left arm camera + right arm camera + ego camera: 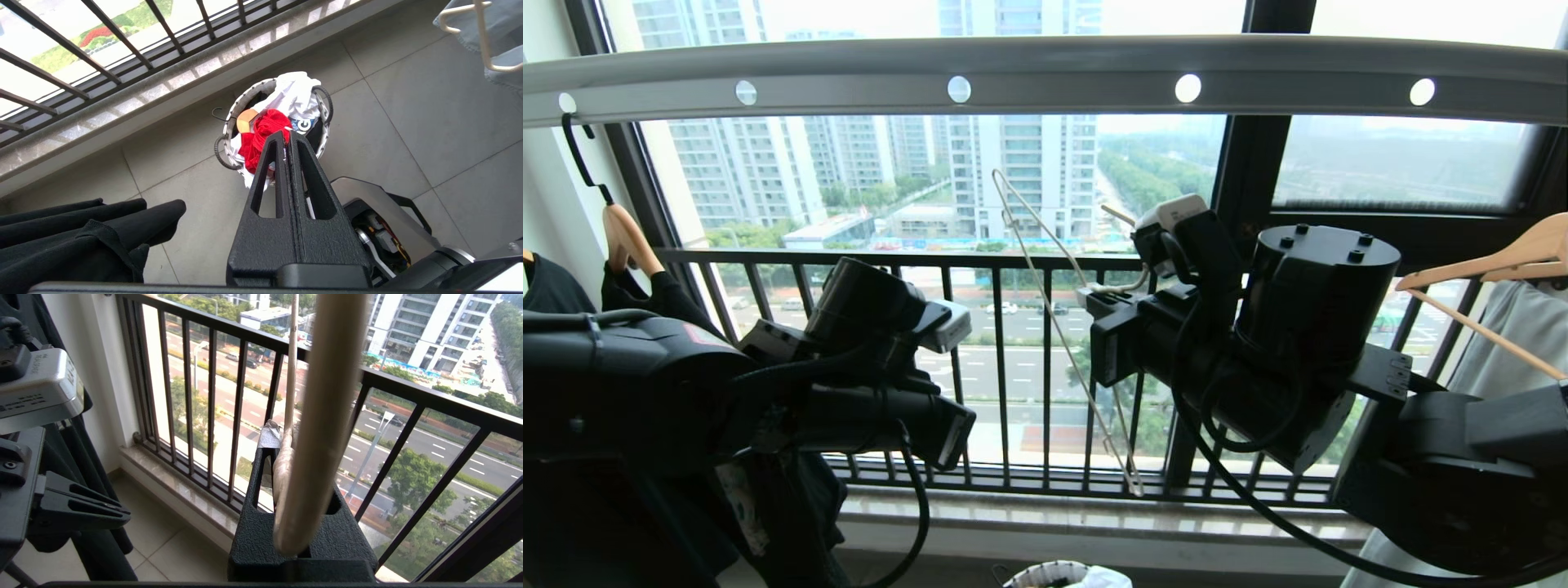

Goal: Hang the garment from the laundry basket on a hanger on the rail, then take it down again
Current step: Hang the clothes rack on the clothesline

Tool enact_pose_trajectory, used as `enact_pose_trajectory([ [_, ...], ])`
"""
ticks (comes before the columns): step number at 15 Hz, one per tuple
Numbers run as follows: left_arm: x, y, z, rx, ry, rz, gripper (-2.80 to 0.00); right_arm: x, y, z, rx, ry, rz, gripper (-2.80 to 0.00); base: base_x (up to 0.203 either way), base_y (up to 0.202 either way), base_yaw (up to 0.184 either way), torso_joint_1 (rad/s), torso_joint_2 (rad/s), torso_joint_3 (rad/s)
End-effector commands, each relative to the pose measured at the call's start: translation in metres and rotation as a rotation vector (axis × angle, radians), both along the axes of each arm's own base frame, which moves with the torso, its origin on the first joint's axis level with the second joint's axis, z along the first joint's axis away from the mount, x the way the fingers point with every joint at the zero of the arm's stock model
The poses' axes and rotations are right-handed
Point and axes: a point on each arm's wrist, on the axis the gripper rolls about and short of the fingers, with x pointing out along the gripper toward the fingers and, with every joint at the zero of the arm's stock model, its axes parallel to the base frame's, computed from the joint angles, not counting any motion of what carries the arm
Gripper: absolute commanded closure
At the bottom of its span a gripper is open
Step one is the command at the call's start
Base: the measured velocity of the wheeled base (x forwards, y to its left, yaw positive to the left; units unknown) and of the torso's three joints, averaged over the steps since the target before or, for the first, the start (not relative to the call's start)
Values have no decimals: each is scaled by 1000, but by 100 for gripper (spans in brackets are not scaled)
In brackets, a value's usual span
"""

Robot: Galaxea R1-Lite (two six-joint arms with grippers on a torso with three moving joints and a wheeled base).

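The rail (pixel 1045 69) runs across the top of the head view, its row of round holes lit from behind. Below it, near the middle of the frame, the thin wire hanger (pixel 1054 318) hangs tilted in the air, off the rail, held by the right gripper (pixel 282 447). In the right wrist view the hanger's pale wire (pixel 322 416) passes straight between the black fingers, which are closed on it.

The left gripper (pixel 286 136) sits at centre in its own wrist view with its fingers pressed together and nothing visibly between them. Just past its tips lies the laundry basket (pixel 229 118) on the tiled floor by the window sill, and the red garment (pixel 261 134) lies bunched inside it, on a white cloth (pixel 296 94) draped over the rim.

At the far left of the head view a black T-shirt (pixel 551 286) hangs from a black-hooked wooden hanger (pixel 625 233). At the far right a light wooden hanger (pixel 1503 261) carries a pale grey-green garment (pixel 1523 327)
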Motion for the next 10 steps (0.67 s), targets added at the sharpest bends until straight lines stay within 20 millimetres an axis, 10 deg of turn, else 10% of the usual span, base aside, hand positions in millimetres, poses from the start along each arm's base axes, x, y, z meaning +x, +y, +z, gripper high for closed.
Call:
enact_pose_trajectory([
  [1,-27,9,36,-96,-72,-66,0,-1,-3,5,5,-16,-44,0,0,0,0,0,0,0],
  [10,-83,39,93,-170,-222,-76,0,-6,-21,33,-75,-46,-196,0,0,0,0,0,0,0],
])
